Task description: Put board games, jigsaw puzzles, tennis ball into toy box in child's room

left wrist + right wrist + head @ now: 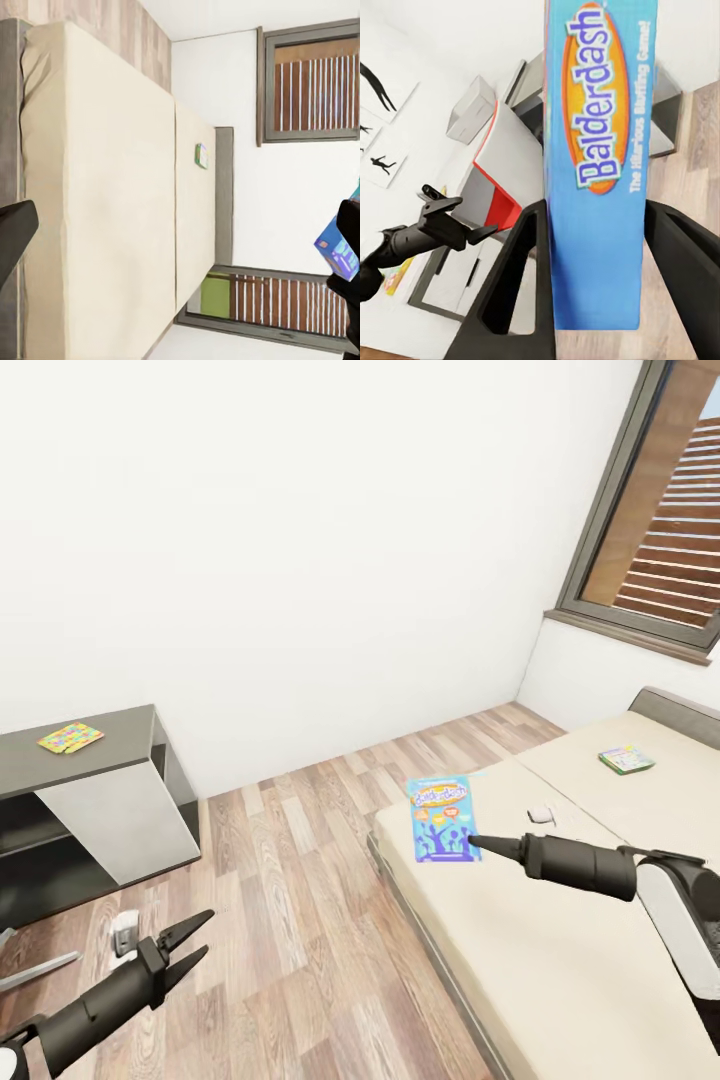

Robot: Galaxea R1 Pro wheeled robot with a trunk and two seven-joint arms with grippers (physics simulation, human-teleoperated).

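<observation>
My right gripper (478,846) is shut on the blue "Balderdash" board game (441,819), holding it up at the near corner of the bed (560,960). In the right wrist view the blue box (600,150) stands between the two fingers (521,285). A second, smaller board game (627,760) lies flat near the headboard and is also seen in the left wrist view (201,155). A multicoloured jigsaw puzzle (70,738) rests on the table's low dark wing (110,750). My left gripper (205,932) hangs open over the floor, holding nothing. A light grey toy box (472,109) sits on the table.
Wood-plank floor (290,880) runs between the table wing and the bed. A small white part of my right wrist shows against the mattress. A window (660,510) is in the right wall. A red-edged white piece (499,176) stands by the table's white drawers (465,270).
</observation>
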